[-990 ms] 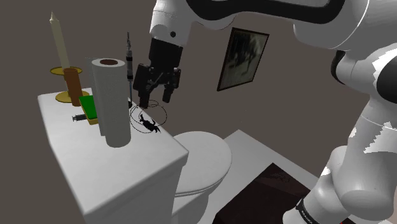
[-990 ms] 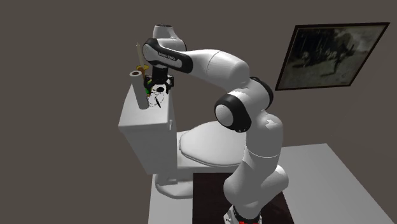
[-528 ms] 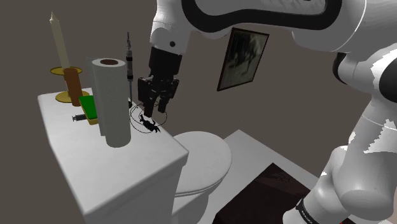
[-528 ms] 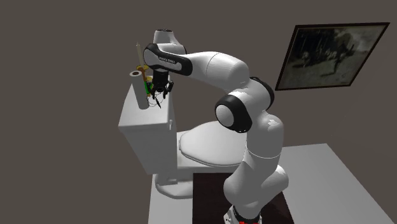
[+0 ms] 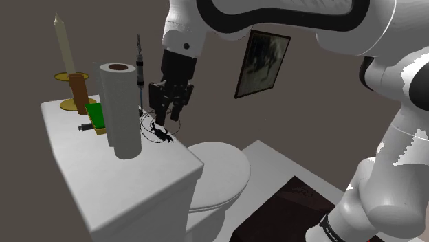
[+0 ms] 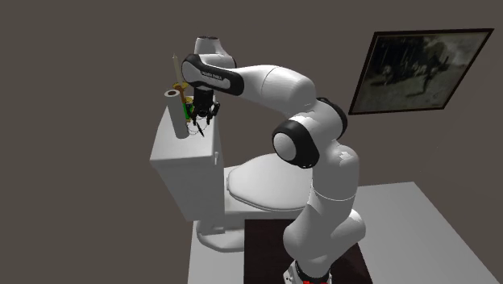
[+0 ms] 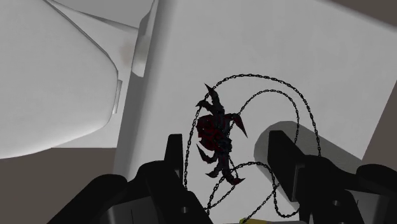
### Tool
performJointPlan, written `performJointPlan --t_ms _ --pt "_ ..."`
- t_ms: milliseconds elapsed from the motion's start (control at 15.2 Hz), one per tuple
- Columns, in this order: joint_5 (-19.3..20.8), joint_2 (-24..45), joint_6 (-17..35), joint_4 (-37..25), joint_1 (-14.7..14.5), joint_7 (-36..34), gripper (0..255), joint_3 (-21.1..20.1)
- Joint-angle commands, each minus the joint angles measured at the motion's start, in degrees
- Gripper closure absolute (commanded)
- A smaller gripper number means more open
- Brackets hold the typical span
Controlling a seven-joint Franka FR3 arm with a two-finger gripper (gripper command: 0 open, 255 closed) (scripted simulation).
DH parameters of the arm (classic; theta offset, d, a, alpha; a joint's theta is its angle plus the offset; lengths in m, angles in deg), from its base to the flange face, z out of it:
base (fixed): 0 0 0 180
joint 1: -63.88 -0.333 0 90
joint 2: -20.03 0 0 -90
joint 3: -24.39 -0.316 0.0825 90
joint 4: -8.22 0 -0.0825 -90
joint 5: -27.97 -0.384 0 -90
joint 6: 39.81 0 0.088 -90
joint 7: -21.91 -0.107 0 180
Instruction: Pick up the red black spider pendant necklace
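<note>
Arm arches over toilet, wrist bent down, gripper pointing at tank lid. Fingers apart, either side of pendant, not clasping it. One spider pendant necklace: dark red and black, chain looped, flat on lid near edge beside bowl. Also on lid: one paper roll, one candle, one green box.
</note>
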Motion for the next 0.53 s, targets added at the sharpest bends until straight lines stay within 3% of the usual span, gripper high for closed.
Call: performJointPlan --t_ms 0,462 --pt "0.2 0.4 -1.28 -1.66 -0.14 -0.34 255 -0.06" --pt "0.98 1.96 -7.11 -9.05 -0.64 -1.6 255 -0.22"
